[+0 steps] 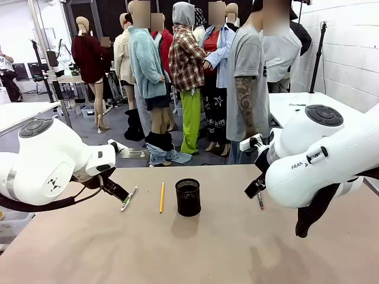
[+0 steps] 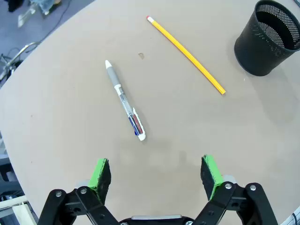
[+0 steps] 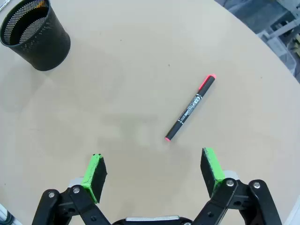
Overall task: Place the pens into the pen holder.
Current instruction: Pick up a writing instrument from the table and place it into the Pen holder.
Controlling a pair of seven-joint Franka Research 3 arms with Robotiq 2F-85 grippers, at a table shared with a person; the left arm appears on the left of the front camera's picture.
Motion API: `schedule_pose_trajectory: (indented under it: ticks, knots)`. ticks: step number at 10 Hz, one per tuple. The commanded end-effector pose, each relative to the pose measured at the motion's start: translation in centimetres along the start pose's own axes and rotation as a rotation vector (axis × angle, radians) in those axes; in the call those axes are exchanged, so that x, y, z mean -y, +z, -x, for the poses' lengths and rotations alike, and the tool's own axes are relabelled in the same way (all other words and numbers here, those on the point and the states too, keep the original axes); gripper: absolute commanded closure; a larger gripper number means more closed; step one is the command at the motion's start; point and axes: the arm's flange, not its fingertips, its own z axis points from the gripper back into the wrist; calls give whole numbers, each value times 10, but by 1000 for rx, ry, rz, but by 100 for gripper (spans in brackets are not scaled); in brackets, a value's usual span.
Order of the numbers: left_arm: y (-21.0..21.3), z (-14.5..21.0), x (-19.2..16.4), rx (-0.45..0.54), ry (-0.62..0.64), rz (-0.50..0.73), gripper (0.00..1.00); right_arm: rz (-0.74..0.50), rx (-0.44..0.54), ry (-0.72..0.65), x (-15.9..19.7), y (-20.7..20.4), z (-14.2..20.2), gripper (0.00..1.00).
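Note:
The black mesh pen holder (image 1: 188,197) stands upright mid-table. Left of it lie the yellow pencil (image 1: 161,196) and a white pen (image 1: 128,199); a dark pen with a red end (image 1: 260,201) lies to its right. In the left wrist view my left gripper (image 2: 157,173) hovers open above the table, just short of the white pen (image 2: 125,101), with the pencil (image 2: 186,54) and the holder (image 2: 272,40) farther off. Over on the right wrist view my right gripper (image 3: 152,171) is open too, close to the dark pen (image 3: 190,108), and the holder (image 3: 35,35) sits at the top left.
A person in a grey T-shirt (image 1: 249,77) stands at the far side of the brown table (image 1: 213,248). The table's straight far edge (image 3: 262,42) runs some way beyond the dark pen. Both white arms hang low over the table's left and right sides.

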Motion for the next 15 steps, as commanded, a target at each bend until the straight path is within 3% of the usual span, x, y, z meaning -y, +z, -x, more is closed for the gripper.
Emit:
schedule_pose_trajectory:
  ticks: [1, 10, 13, 15]
  knots:
    - [0, 0, 0, 0, 0, 0, 0, 0, 0, 0, 0, 0, 0, 0]
    - [0, 0, 0, 0, 0, 0, 0, 0, 0, 1, 0, 0, 0, 0]
    - [0, 0, 0, 0, 0, 0, 0, 108, -80, -55, 17, -17, -37, 0]
    - [0, 0, 0, 0, 0, 0, 0, 133, -215, -92, 23, -42, -55, 0]
